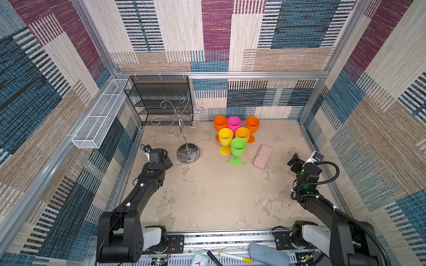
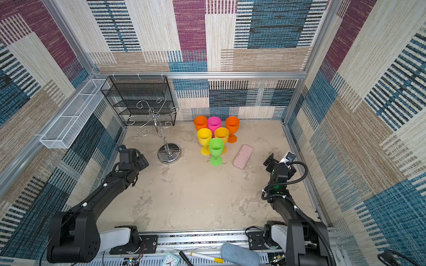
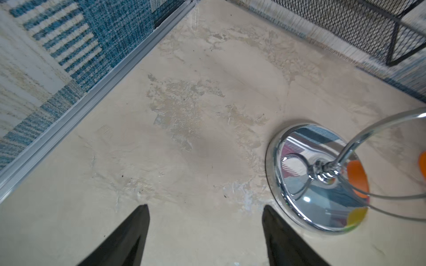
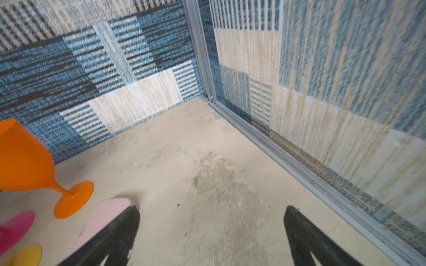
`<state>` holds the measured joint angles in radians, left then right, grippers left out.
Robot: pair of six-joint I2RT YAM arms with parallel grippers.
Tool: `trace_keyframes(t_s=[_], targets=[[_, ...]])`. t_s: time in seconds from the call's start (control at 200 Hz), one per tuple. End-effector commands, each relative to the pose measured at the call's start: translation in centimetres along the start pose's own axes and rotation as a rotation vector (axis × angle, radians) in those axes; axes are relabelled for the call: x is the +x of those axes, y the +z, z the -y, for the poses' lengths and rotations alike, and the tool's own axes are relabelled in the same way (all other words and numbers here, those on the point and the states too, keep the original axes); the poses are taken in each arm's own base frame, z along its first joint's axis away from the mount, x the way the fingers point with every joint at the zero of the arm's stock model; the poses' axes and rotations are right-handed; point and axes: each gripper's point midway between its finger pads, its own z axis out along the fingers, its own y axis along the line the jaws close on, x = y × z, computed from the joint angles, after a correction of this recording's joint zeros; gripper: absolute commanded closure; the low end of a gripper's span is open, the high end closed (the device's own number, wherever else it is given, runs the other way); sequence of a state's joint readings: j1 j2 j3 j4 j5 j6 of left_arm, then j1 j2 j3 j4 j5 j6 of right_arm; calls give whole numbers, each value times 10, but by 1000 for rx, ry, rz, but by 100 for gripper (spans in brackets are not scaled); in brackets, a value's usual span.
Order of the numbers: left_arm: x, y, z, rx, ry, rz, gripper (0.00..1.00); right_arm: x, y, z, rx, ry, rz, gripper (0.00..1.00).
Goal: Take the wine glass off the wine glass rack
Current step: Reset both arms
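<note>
The tall chrome wire wine glass rack [image 1: 187,157] hangs bare, and six coloured plastic wine glasses [image 1: 238,147] stand on the beige desk [image 1: 207,195]. The left pincer [image 3: 205,207] and the right pincer [image 4: 212,208] are both spread and empty. I judge the task done, so the next move need only be a retreat.

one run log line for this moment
wine glass rack: no glass hanging | six wine glasses: upright on table | left gripper: open, empty, beside rack | right gripper: open, empty, by pink case

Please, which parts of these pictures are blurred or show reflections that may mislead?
Left wrist view: the mirrored base of the wine glass rack reflects blue stripes and orange, yellow patches, and its near wire is blurred. Right wrist view: the side wall is smeared. Both top views: sharp.
</note>
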<state>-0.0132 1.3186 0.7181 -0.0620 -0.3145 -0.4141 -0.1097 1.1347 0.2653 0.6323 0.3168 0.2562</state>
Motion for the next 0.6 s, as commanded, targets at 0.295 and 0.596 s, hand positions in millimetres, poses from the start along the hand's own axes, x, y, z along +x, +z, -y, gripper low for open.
trace_keyframes(t_s=[0.295,0.596], targets=[[9,44,15,116,139,54,23,-2,11,-27,-157,-19,102,0],[11,40,28,206,196,50,25,-2,6,-35,-214,-43,135,1]])
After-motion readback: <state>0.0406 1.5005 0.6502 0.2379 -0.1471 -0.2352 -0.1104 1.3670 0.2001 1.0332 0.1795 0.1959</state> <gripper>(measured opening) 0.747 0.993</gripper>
